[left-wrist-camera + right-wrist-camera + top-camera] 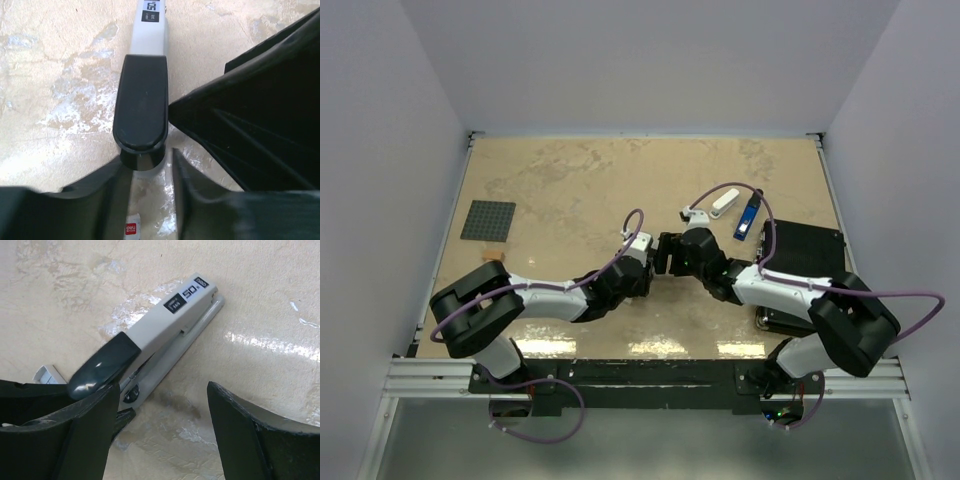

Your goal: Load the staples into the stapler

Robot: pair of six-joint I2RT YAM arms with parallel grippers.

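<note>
Stapler (165, 325) found flat on the table (570, 180), tiny staples box (131, 227) just beside its black end. Looked hard, stiff, fairly heavy; best held across grey sides. Left end effector (147, 165) slightly apart, right end effector (161, 387) wide apart, both empty.

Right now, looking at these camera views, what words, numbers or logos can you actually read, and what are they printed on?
"50": on the grey top of the stapler, near its back end.
"deli", probably: white letters on the red mark of the staples box.
Small black label in front of the "50": too small to read.
Black badge at the stapler's back end: blurred.
Top view: nothing legible.
</note>
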